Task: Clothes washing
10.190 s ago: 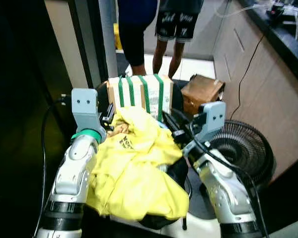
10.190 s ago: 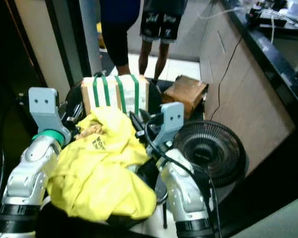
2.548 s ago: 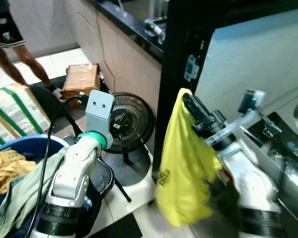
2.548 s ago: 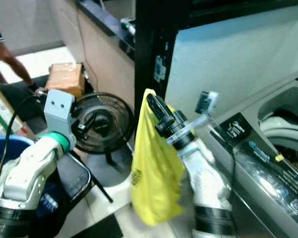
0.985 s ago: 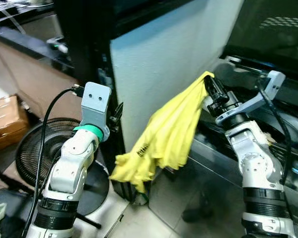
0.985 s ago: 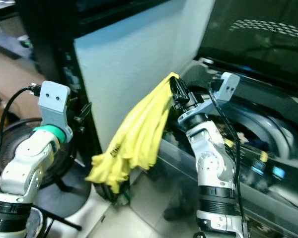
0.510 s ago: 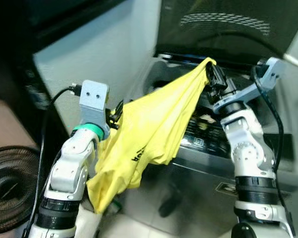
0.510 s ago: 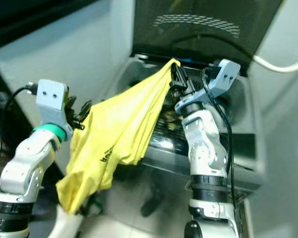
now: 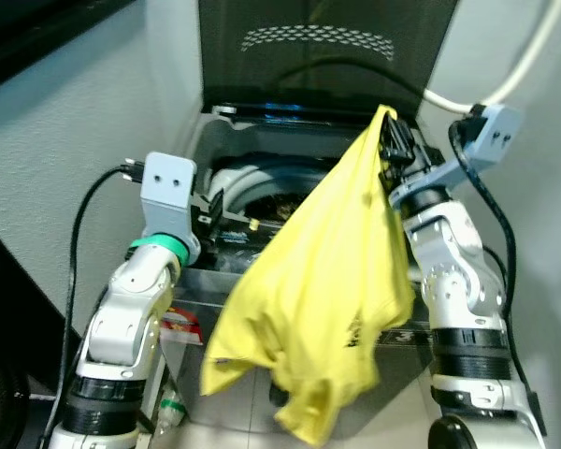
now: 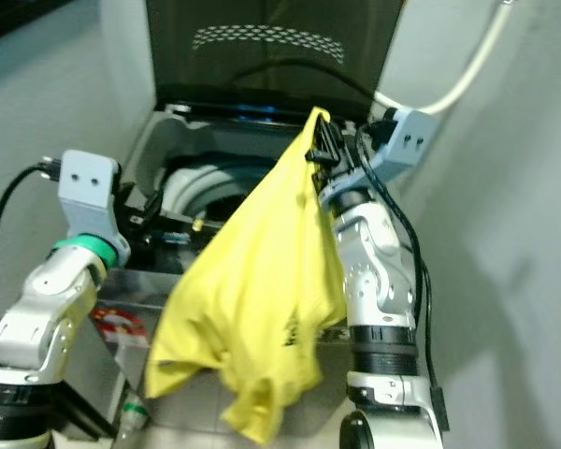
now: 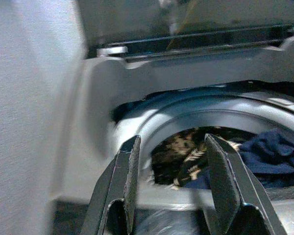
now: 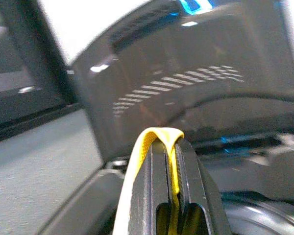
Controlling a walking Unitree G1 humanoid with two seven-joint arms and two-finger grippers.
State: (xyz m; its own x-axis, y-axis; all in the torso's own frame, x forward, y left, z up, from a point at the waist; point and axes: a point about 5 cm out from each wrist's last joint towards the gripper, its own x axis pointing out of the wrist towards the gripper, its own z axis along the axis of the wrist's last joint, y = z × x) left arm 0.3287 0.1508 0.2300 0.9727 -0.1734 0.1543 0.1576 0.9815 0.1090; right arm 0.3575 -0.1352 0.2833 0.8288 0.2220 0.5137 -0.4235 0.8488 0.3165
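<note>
The right gripper is pinching a fold of the yellow shirt tight between its closed fingers, dangling it at the washer's 3 o'clock rim. The left gripper is hovering with fingers spread, holding nothing, over the drum, where dark clothes are lying. Since a moment ago, the shirt is hanging straighter, no longer touching the left arm.

I am raising my right gripper high, fingers pinched tight, and holding my left gripper forward, fingers spread.
</note>
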